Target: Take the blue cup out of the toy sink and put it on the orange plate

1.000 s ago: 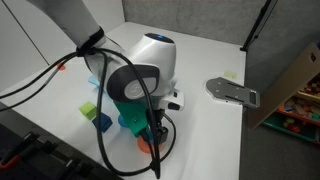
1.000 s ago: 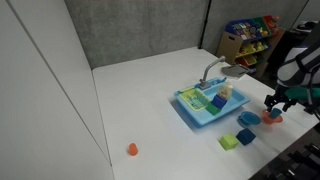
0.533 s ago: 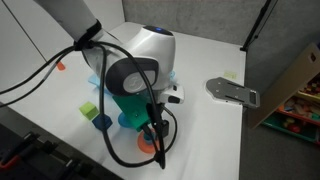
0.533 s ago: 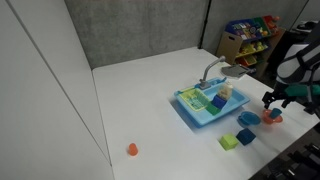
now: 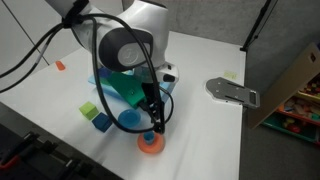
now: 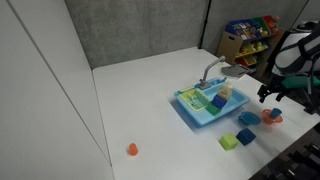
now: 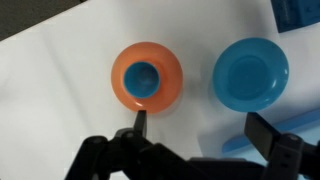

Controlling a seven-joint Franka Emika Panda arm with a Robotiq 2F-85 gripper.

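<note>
Cup (image 7: 141, 76) on orange plate (image 7: 172, 86), tool (image 7: 196, 116) above

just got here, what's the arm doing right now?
The arm's gripper hangs open above the table with nothing between its fingers. The blue cup sits on the orange plate, clear of both fingers, so the placement looks done. A round blue dish lies beside the plate without touching it. The toy sink stands a little way off, as an exterior view shows.
</note>
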